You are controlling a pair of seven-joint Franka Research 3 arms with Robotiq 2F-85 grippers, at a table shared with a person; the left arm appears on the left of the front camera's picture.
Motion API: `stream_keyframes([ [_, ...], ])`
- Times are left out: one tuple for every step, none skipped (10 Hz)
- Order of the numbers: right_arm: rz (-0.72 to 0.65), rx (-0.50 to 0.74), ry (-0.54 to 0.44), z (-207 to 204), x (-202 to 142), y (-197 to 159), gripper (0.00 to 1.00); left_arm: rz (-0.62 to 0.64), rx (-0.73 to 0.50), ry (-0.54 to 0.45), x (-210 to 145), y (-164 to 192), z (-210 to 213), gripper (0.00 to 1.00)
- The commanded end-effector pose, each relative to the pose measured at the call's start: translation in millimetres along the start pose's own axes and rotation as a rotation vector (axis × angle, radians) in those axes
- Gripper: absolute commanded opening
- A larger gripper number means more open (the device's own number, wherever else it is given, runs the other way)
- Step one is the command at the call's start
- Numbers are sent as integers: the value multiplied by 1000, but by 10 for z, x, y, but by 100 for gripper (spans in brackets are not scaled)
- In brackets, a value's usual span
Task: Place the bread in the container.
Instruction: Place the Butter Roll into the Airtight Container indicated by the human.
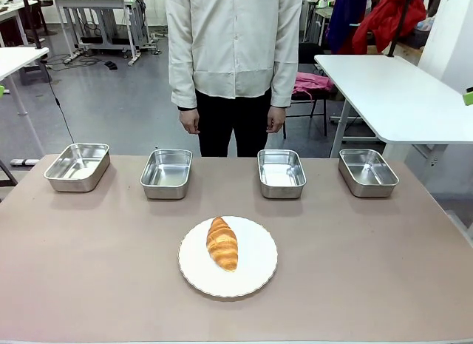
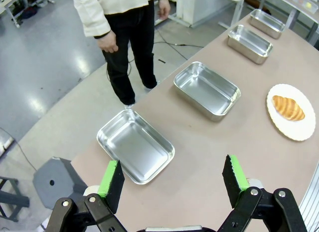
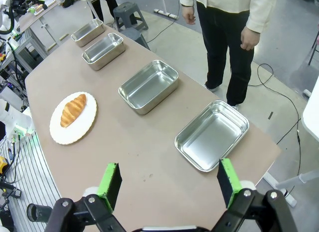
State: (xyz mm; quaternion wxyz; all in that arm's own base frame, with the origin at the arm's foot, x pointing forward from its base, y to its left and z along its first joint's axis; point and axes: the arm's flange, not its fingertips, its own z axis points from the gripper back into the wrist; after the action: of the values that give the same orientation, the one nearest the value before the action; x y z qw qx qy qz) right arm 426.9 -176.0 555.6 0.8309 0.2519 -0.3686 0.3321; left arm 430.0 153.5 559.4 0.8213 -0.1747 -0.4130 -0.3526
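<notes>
On the white plate [image 1: 255, 277], the bread [image 1: 222, 243] lies, long axis near-to-far. Your left claw [image 2: 173, 177] and right claw [image 3: 169, 179] hang released, empty, well off the plate to either side; judge neither nearer.

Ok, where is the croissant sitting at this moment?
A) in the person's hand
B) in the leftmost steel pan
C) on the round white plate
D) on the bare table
C: the croissant lies across the middle of the white plate, which sits on the table in front of the row of pans.
</notes>
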Motion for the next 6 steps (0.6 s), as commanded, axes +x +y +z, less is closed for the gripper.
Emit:
stream_keyframes([
  [7,7,-15,13,18,15,100,-3,-9,-16,-1,7,34,100],
  [7,7,-15,13,18,15,100,-3,-9,-16,-1,7,34,100],
  [7,7,-15,13,18,15,100,-3,-9,-16,-1,7,34,100],
  [7,7,-15,13,18,15,100,-3,-9,-16,-1,7,34,100],
  [7,7,-15,13,18,15,100,-3,-9,-16,-1,7,34,100],
  [7,7,-15,13,18,15,100,-3,-9,-16,-1,7,34,100],
])
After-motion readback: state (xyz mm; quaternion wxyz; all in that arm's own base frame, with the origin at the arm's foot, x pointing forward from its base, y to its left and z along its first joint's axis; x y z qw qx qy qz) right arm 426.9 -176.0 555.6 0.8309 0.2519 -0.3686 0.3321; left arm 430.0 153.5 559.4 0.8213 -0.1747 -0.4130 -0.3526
